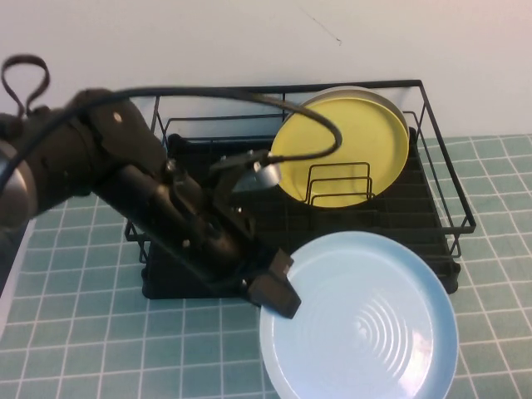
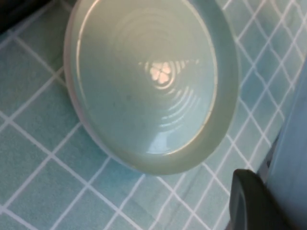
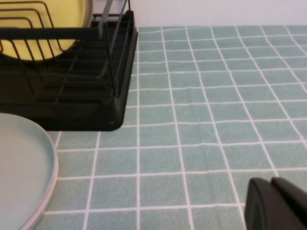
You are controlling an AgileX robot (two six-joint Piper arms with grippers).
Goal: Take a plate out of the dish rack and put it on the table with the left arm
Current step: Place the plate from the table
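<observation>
My left gripper (image 1: 278, 293) is shut on the left rim of the light sky-blue plate (image 1: 362, 320). It holds the plate tilted above the table (image 1: 75, 316), just in front of the black dish rack (image 1: 432, 208). In the left wrist view one dark finger (image 2: 252, 201) presses against the blue plate (image 2: 292, 139), with tiles well below it. My right gripper (image 3: 271, 187) is shut and empty, over the tiles to the right of the rack (image 3: 96, 96); it is out of the high view.
A yellow plate (image 1: 341, 145) stands upright in the rack's dividers, with a pale rim (image 1: 397, 104) behind it. A pale mint-green plate (image 2: 148, 81) lies on the tiles under the held plate. A pale plate edge (image 3: 24, 177) shows by the rack corner.
</observation>
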